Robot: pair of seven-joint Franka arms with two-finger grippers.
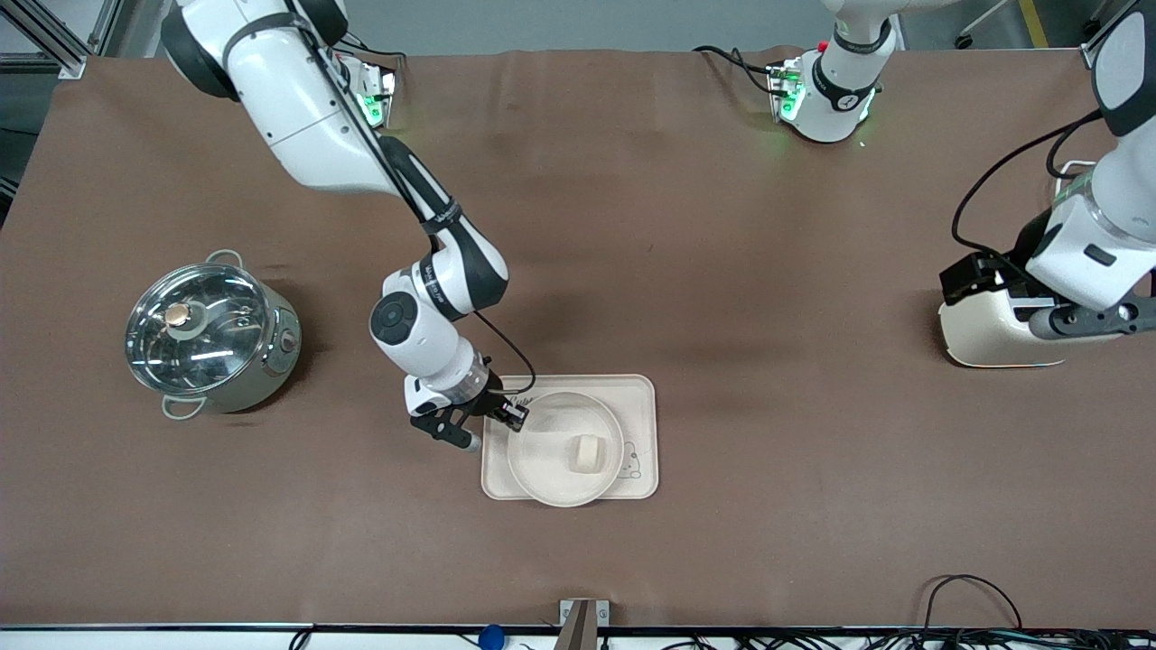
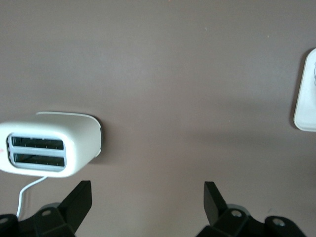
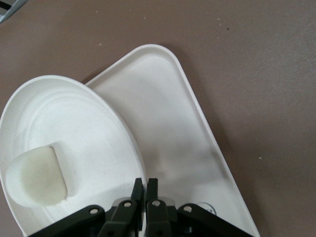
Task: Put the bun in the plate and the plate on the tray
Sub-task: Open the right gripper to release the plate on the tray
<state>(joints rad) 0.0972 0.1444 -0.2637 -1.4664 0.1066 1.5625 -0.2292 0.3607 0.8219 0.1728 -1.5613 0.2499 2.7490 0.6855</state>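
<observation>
Already the small cream-white bun (image 1: 585, 451) lies in the round, shallow cream-white plate (image 1: 542, 469), and that plate rests on the cream rectangular tray (image 1: 636, 397) on the brown bench (image 1: 722, 271), its camera-side rim overhanging the tray's edge. The right gripper (image 1: 506, 417) is pinched narrow on the plate's rim at the right arm's end, likely for steadying or nudging it. The left gripper (image 2: 148, 197) moves spread wide, empty, above the cream toaster (image 1: 989, 334).
</observation>
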